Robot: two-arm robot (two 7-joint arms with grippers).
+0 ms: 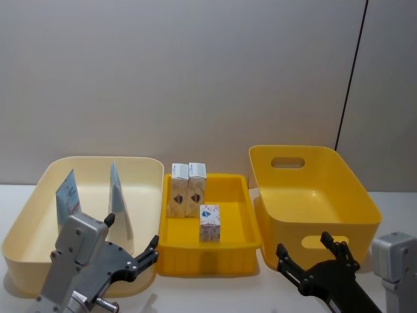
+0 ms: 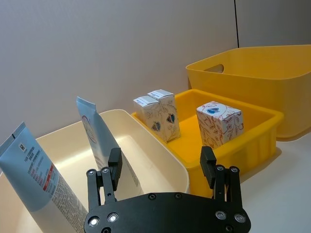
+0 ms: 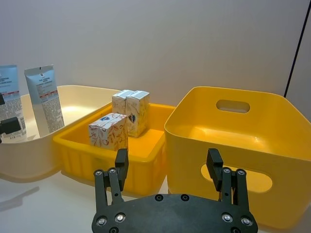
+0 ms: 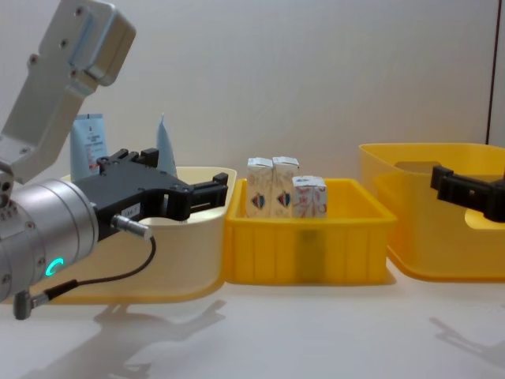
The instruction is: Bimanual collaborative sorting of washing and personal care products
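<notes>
Head view puts both hands low at the near edge of the white table (image 1: 208,297). My left hand (image 1: 132,233) hovers at the near right corner of the cream tub (image 1: 39,189), its black fingers spread, released and holding nothing. My right hand (image 1: 306,246), likewise splayed wide and unladen, hangs before the near wall of the deep yellow tub (image 1: 355,202), a glossy, round-cornered plastic bin with slot handles. Between the two tubs sits a shallow yellow tray (image 1: 208,255) of the same smooth plastic. On its floor I see the nearer carton (image 1: 210,223), a boxy cream-white card pack with speckled print. Beyond it, a pair of cartons (image 1: 187,192) stands touching, side by side, toward the tray's far left corner. In the cream tub, the left tube (image 1: 67,195) and the right tube (image 1: 121,199), both flat and light blue, stand on end with their crimped ends up.
</notes>
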